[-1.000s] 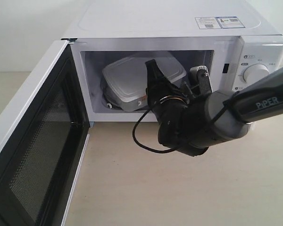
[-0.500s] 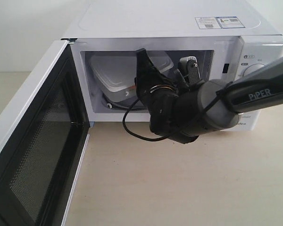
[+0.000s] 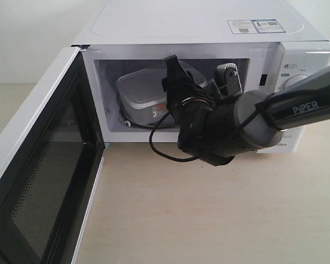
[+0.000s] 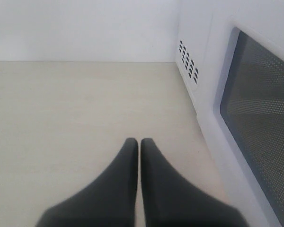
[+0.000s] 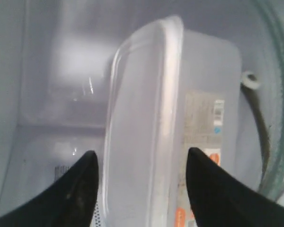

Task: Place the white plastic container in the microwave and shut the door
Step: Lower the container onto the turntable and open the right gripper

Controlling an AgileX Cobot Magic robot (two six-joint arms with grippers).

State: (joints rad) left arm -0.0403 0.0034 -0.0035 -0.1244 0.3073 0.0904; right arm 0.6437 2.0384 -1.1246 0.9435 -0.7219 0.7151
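Note:
The white microwave (image 3: pixel 209 27) stands with its door (image 3: pixel 38 165) swung wide to the left, black mesh face inward. The white plastic container (image 3: pixel 143 91) lies inside on the glass turntable (image 5: pixel 274 118), its labelled side towards the opening. My right gripper (image 3: pixel 201 66) reaches into the cavity mouth and is open. In the right wrist view its fingertips straddle the container (image 5: pixel 142 109), with a visible gap at one finger (image 5: pixel 87 175). My left gripper (image 4: pixel 139 142) is shut and empty, low over the table beside the door's outer window (image 4: pixel 255 113).
The right arm and a looping black cable (image 3: pixel 159 151) fill the space in front of the opening. A dial (image 3: pixel 294 82) peeks out behind the arm. Light wooden tabletop (image 3: pixel 198 220) stretches in front of the microwave. Vent slots (image 4: pixel 189 61) mark the microwave's side.
The container, tilted a second ago and then pushed up and left, now lies lower and flatter on the turntable. The right gripper has shifted slightly right and has opened.

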